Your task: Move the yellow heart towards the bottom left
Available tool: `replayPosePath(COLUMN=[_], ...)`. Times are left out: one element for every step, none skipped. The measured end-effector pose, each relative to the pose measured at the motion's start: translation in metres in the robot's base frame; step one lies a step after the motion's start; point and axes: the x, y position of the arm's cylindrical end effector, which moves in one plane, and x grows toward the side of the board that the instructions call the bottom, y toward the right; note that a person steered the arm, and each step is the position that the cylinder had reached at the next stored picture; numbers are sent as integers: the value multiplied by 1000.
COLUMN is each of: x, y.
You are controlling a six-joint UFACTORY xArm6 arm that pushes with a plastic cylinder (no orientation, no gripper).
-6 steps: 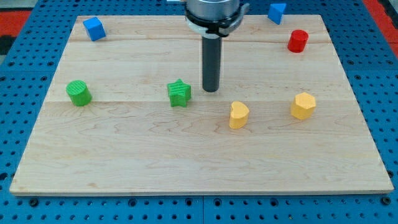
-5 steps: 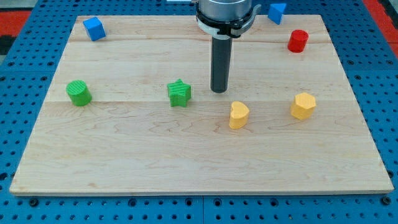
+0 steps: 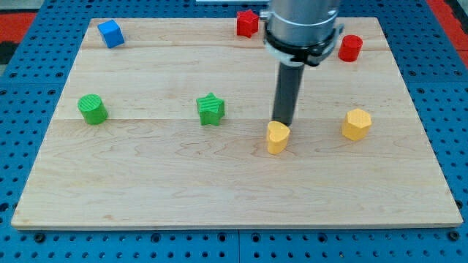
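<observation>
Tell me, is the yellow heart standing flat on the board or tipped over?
Standing flat: the yellow heart shows its top face, with my tip just behind it.

Yellow heart at my tip, dark rod. Yellow block, green star, green cylinder, blue cube, red star, red cylinder. Pale wood board, blue pegboard w/ dots.
</observation>
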Motion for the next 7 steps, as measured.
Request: replayPosePath(x=[11, 30, 48, 60, 70, 73, 78], y=[-24, -5, 17, 38, 41, 0, -45])
